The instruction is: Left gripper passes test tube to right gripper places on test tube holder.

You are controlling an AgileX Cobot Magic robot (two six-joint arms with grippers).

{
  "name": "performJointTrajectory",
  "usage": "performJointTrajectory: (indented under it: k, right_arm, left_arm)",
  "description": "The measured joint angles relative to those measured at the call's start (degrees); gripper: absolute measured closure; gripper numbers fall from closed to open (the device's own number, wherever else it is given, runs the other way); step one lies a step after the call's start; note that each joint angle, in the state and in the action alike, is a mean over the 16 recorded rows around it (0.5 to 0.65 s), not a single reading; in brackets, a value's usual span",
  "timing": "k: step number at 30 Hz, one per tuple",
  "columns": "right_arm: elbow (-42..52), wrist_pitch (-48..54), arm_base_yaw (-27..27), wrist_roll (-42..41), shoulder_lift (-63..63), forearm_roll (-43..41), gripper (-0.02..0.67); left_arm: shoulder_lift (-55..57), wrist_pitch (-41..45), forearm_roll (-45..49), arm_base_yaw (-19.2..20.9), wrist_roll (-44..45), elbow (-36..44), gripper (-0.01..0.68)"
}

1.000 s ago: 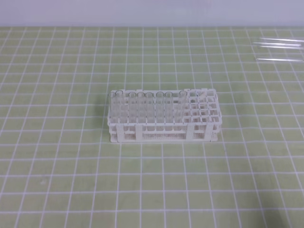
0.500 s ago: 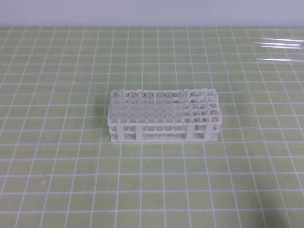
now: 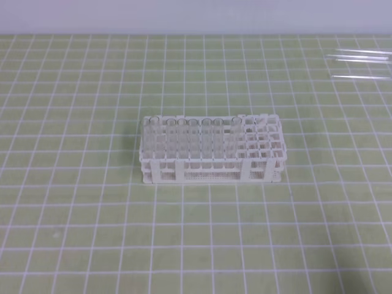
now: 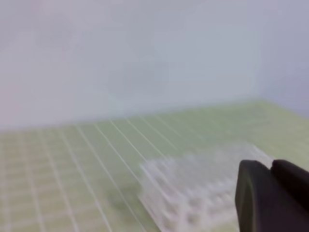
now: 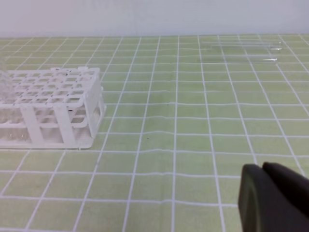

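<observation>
Green matting ruled with a white grid covers the surface (image 3: 73, 214), and a plain pale wall runs along its far edge.

Near the middle of the surface stands the test tube holder (image 3: 263, 147), a white plastic rack of small square holes in tiers over a perforated base. Clear tubes (image 3: 184, 138) stand upright in its left and middle columns, while the holes at its right end show no tubes.

Well apart from the rack, at the far right of the surface, several loose test tubes (image 3: 361, 58) lie flat and roughly parallel, their long axes running left to right. From the right wrist view the same tubes (image 5: 241, 47) lie beyond the rack, with the holder (image 5: 72, 96) at the left of that view.

Neither arm shows in the high view. The left tool (image 4: 271, 166) appears only as two dark fingertips at the lower right of its own blurred wrist view, close together with a thin gap between them and nothing held; the rack (image 4: 203, 193) lies blurred below and to the left of them. The right tool (image 5: 263, 169) shows the same way in its wrist view, fingertips pressed together and holding nothing, above bare matting.
</observation>
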Motion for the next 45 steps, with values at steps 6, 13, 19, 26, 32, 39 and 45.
performJointTrajectory:
  k: [6, 13, 19, 26, 32, 39, 45]
  right_arm:
    - [0.00, -0.03, 0.00, 0.00, 0.00, 0.08, 0.665]
    - [0.00, -0.04, 0.00, 0.00, 0.00, 0.12, 0.665]
    - [0.00, -0.04, 0.00, 0.00, 0.00, 0.12, 0.665]
    - [0.00, -0.04, 0.00, 0.00, 0.00, 0.12, 0.666]
    - [0.00, -0.04, 0.00, 0.00, 0.00, 0.12, 0.666]
    - [0.00, -0.04, 0.00, 0.00, 0.00, 0.12, 0.666]
    - [0.00, -0.04, 0.00, 0.00, 0.00, 0.12, 0.666]
  left_arm:
    - [-0.29, -9.17, -5.80, 16.34, 3.36, 7.97, 0.671]
    - [-0.47, -9.25, -9.85, 29.69, 5.95, 15.04, 0.675]
    - [0.19, -5.86, -10.03, 33.59, 11.49, 17.39, 0.675]
    - [0.86, -3.65, -9.82, 33.95, 17.09, 17.48, 0.675]
    - [1.19, -3.37, -9.87, 33.96, 18.01, 17.38, 0.675]
    - [1.30, -3.28, -9.88, 33.97, 17.76, 17.31, 0.675]
    - [0.97, -3.61, -9.92, 33.94, 17.71, 17.44, 0.675]
